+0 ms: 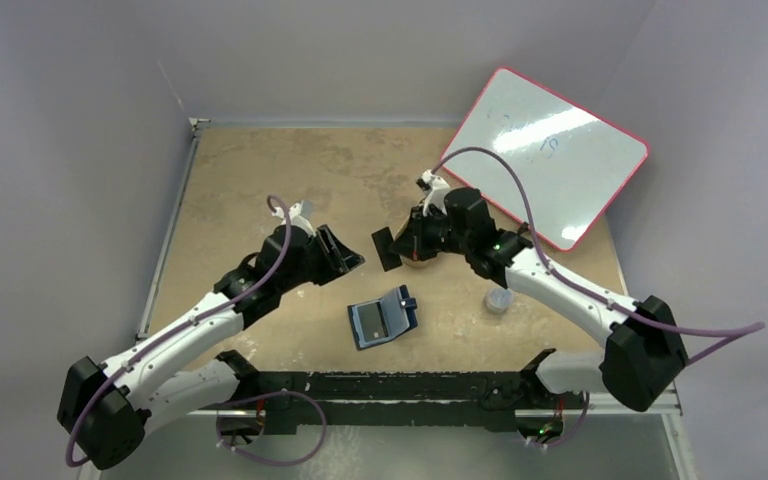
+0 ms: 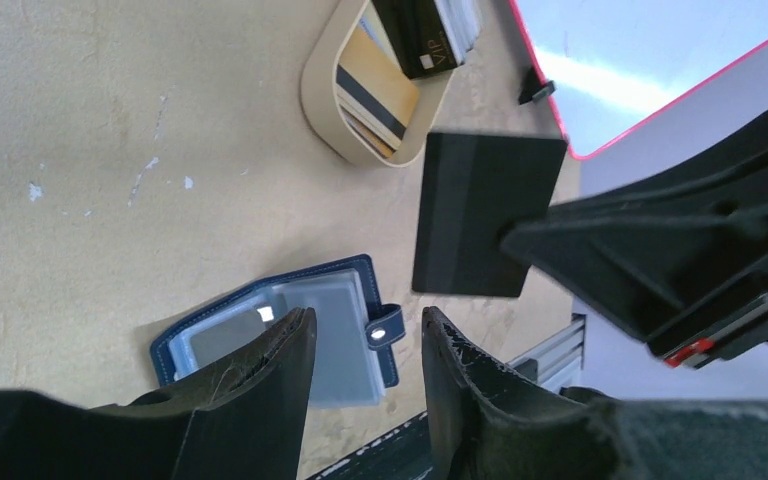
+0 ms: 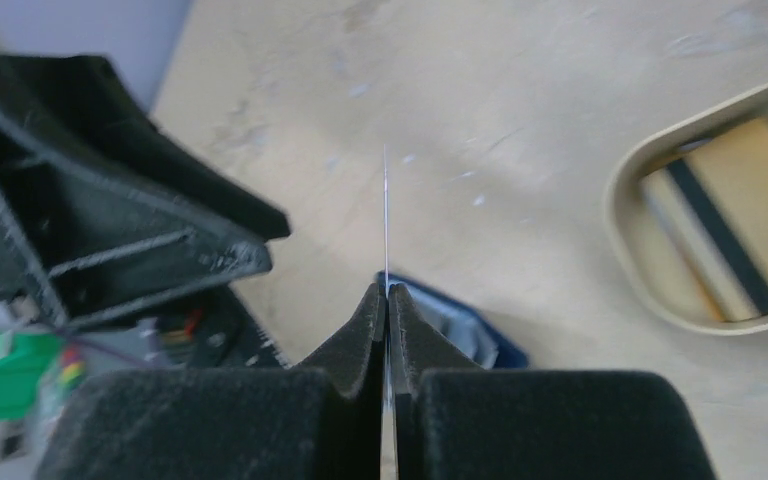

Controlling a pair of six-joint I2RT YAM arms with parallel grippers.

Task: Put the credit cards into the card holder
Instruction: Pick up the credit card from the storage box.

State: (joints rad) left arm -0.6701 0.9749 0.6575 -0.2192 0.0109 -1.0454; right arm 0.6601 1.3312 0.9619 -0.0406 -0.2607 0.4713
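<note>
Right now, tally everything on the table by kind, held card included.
Card holder: 1
Tan tray: 1
Whiteboard: 1
Small clear container: 1
Black card held by the right fingers: 1
Cards in the tray: at least 3, overlapping, exact count hidden
Total: at least 8

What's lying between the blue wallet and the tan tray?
Only bare tabletop, in the left wrist view, between the card holder and the tray; the black card in the right tool hangs beside that stretch.
</note>
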